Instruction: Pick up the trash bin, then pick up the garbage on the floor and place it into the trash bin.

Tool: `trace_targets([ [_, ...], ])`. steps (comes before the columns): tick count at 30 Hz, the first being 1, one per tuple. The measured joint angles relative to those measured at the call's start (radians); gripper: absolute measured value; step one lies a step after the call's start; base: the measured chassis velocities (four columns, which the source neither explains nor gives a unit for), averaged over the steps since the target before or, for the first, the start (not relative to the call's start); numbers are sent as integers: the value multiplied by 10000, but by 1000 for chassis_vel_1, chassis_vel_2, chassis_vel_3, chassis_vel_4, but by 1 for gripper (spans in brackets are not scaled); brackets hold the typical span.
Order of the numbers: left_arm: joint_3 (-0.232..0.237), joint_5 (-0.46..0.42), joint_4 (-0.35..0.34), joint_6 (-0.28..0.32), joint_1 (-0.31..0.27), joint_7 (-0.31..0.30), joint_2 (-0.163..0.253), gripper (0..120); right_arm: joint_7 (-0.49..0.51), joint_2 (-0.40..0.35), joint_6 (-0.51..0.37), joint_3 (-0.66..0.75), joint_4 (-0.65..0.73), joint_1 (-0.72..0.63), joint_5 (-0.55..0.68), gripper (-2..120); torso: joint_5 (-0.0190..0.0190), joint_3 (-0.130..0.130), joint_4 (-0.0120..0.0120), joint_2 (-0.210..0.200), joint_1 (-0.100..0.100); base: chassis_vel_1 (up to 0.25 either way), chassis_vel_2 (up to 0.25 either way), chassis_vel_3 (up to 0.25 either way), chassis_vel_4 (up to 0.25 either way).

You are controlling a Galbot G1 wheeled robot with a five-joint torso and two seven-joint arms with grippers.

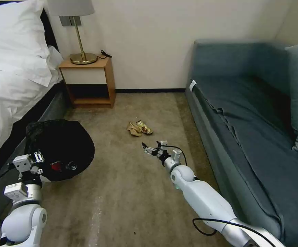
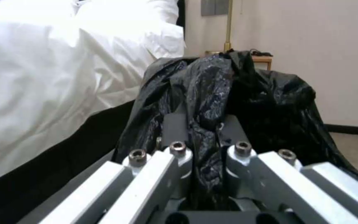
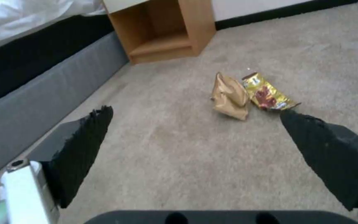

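Bin step done — left end effector [image 2: 206, 149] clenched on trash bin [image 1: 61, 149] liner beside bed [image 1: 8, 79]. Litter step underway: right end effector [image 1: 148, 149] spread wide, near wrappers [image 3: 247, 95] on carpet — needs lowering over them.

Head cam: we look forward and down from high up over carpet [image 1: 121, 192], bed left, sofa [image 1: 245, 113] right, nightstand [image 1: 89, 82] far. Left wrist cam: we sit right behind the left gripper [image 2: 204, 143], v. close to the trash bin [image 2: 245, 93] bag, facing bed [image 2: 42, 77] and wall. Right wrist cam: low over floor, facing the wrappers [image 3: 247, 95] and nightstand; shared w/ head view.
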Motion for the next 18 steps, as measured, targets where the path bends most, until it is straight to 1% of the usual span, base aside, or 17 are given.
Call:
trace_targets([
  [4,5,-2,0,0,-20,2,1,5,-13,25,23,-1,-62,20,-47,100,0,0,1,0,0,-83,86,88,-86],
  [9,-33,-73,45,0,-35,22,109,5,-39,76,82,0,-162,-12,-218,100,0,0,0,0,0,-100,103,97,-100],
  [18,-24,-78,133,-29,-34,90,105,5,-102,116,134,32,-328,-13,-296,100,0,0,0,0,0,-105,113,103,-110],
])
